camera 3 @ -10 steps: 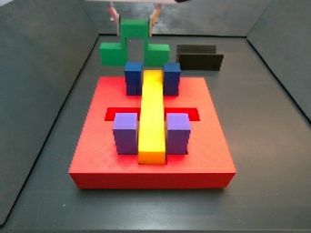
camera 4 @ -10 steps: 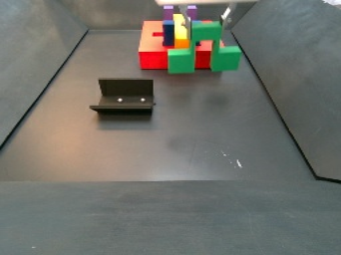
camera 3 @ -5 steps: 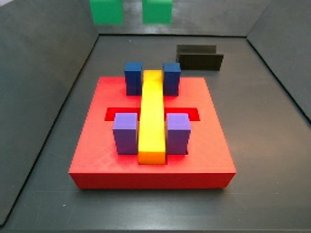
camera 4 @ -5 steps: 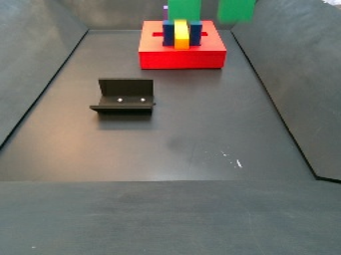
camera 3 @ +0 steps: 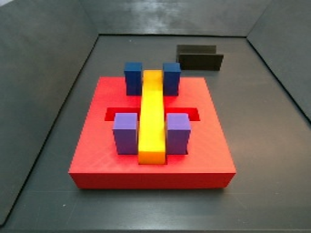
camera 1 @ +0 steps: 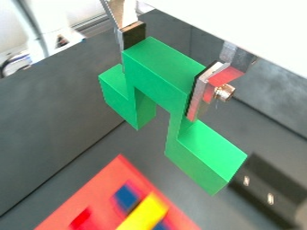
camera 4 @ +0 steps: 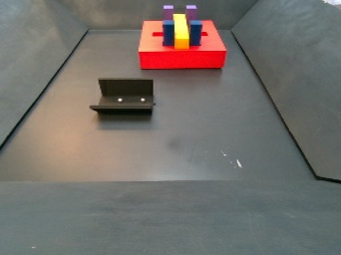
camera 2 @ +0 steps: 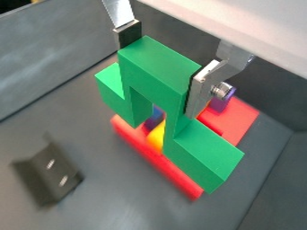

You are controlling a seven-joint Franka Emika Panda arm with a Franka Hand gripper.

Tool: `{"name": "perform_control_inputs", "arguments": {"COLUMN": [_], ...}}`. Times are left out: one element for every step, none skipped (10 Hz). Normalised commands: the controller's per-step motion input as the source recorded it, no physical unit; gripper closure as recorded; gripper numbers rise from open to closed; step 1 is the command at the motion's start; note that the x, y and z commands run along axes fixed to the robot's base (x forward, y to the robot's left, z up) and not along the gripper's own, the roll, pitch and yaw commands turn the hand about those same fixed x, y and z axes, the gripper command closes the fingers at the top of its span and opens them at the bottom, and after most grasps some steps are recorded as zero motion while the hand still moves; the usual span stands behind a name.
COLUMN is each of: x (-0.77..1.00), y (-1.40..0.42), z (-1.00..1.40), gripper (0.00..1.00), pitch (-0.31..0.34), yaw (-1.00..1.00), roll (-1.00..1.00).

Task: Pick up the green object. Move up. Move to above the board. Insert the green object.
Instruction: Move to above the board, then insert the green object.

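In both wrist views my gripper (camera 1: 166,63) (camera 2: 164,63) is shut on the green object (camera 1: 159,85) (camera 2: 156,85), clamping its raised cube between the two fingers, with the wide base hanging below. The red board (camera 3: 152,136) (camera 4: 182,50) lies on the dark floor in both side views, and it shows far below the held piece in both wrist views (camera 1: 90,193) (camera 2: 234,121). Neither the gripper nor the green object shows in the side views; both are above their frames.
On the board stand a long yellow bar (camera 3: 152,114), two blue cubes (camera 3: 134,77) and two purple cubes (camera 3: 126,134). The dark fixture (camera 4: 123,97) (camera 3: 199,57) stands on the floor apart from the board. Grey walls enclose the floor.
The green object has risen with the gripper from beside the board's blue cubes, up and out of both side views.
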Motion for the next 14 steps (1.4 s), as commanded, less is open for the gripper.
{"name": "perform_control_inputs", "arguments": {"x": [0.44,0.49,0.26,0.16,0.00,0.23,0.45,0.43,0.33,0.24,0.05,0.00,0.00,0.00], "y": [-1.40,-1.40,-0.65,-0.28,-0.05,-0.24,-0.25,-0.25,-0.20,-0.17,-0.15,-0.13,-0.11,-0.05], "z": [0.29,0.30,0.15,0.07,-0.01,-0.51,-0.87,-0.91,-0.91,-0.88,-0.87,-0.83,-0.80,-0.65], "gripper": [1.00,1.00,1.00,1.00,1.00,1.00,1.00,1.00,1.00,1.00,1.00,1.00,1.00,1.00], "pitch": [0.179,0.196,0.188,0.168,0.000,-0.064,-0.086,-0.081,-0.076,-0.080,-0.086,-0.106,-0.130,-0.130], "yaw": [-0.07,-0.03,-0.01,-0.01,0.00,0.00,0.00,0.00,0.00,0.01,0.09,0.09,0.09,0.05], "roll": [0.03,0.04,0.06,0.07,0.00,0.05,0.13,0.14,0.14,0.16,0.19,0.12,0.07,0.06]}}
